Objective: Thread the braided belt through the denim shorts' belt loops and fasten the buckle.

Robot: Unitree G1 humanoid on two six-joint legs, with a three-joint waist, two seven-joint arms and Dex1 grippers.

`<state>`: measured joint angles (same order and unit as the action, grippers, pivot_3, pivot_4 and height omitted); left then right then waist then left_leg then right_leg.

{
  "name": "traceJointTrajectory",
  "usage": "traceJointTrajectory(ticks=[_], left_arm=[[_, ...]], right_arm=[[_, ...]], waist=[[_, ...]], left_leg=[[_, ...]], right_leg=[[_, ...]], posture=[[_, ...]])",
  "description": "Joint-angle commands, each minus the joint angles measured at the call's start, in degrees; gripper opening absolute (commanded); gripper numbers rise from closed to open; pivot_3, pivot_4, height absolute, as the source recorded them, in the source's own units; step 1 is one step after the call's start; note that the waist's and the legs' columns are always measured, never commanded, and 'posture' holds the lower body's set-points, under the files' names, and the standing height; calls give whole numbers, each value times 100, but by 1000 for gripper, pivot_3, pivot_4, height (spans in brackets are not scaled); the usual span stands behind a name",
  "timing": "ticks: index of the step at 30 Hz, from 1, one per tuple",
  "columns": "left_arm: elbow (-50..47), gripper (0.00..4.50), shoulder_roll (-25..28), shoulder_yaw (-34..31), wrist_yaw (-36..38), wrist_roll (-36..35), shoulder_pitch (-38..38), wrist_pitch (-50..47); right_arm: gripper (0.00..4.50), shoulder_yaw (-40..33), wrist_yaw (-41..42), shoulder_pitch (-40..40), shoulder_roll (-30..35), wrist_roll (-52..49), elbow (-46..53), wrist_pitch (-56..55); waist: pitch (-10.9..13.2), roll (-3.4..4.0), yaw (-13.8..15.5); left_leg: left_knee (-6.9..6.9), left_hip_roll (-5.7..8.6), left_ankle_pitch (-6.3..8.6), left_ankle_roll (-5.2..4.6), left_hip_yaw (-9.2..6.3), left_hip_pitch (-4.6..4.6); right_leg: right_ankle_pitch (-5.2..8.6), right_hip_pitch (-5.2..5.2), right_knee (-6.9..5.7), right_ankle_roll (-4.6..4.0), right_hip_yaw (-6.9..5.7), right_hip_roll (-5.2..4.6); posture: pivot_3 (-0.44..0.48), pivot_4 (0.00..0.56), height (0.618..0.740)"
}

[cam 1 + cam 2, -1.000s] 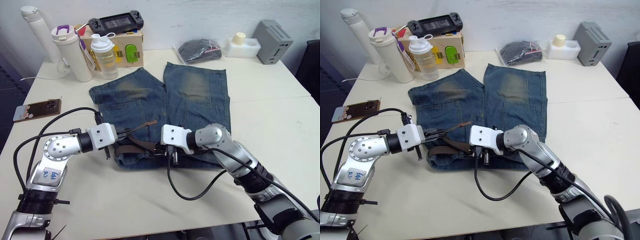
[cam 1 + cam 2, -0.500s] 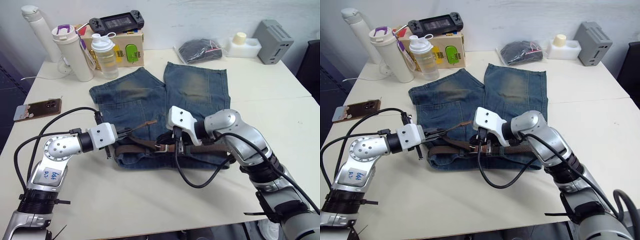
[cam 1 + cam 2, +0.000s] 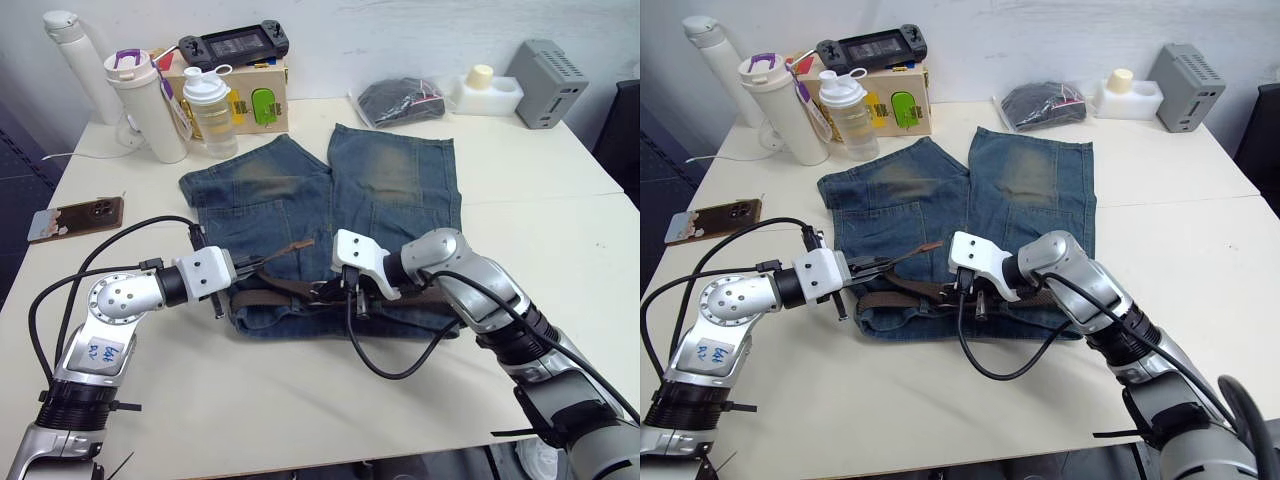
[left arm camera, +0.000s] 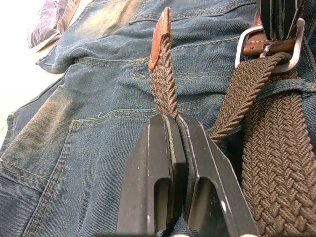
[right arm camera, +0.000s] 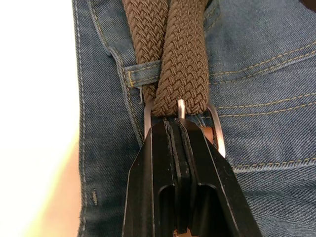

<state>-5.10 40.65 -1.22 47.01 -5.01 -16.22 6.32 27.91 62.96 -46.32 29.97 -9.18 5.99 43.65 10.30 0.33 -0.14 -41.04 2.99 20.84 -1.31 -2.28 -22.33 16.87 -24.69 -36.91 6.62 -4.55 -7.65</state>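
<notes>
Pinching braided belt tail in closed left gripper, right gripper clamped on buckle

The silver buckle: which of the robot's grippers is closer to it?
The right. The right gripper is clamped on the buckle; the left gripper stands off to the side, pinching the braided belt near its leather tip.

Denim shorts lie flat mid-table, waistband at the near edge, legs pointing far. Braided belt runs left-right along the waistband, its tip raised over the left half, buckle near the centre. Far left: 3 bottles and a box; far right: bagged bundle; phone on the left edge.
</notes>
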Motion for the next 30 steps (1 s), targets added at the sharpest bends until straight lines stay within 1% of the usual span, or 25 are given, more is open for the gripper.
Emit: traceJointTrajectory(ticks=[1, 12, 23, 30], left_arm=[[-195, 0, 22, -97, -77, -18, 17, 20], [-191, 0, -5, -81, -133, 2, 20, 12], [-324, 0, -41, -98, -266, 12, 144, -19], [-326, 0, -31, -118, -308, 5, 135, -23]], right_arm=[[59, -48, 68, -223, -45, 19, -21, -163], [59, 165, 129, -316, -198, 113, -217, -344], [59, 300, 278, -503, -339, 318, -683, -609], [59, 820, 547, -594, -327, 740, -1131, -701]], waist=[[0, 0, 0], [0, 0, 0], [0, 0, -11], [0, 0, -26]], left_leg=[[0, 0, 0, 0, 0, 0], [0, 0, 0, 0, 0, 0], [0, -1, 0, 0, 0, 1], [0, -1, 0, 1, 0, 3]], right_leg=[[0, 0, 0, 0, 0, 0], [0, 0, 0, 0, -1, 0], [0, -1, -1, 0, 0, 3], [0, 0, -4, 0, 0, 3]], posture=[[0, 150, 682], [0, 150, 682], [0, 150, 682], [0, 150, 682]])
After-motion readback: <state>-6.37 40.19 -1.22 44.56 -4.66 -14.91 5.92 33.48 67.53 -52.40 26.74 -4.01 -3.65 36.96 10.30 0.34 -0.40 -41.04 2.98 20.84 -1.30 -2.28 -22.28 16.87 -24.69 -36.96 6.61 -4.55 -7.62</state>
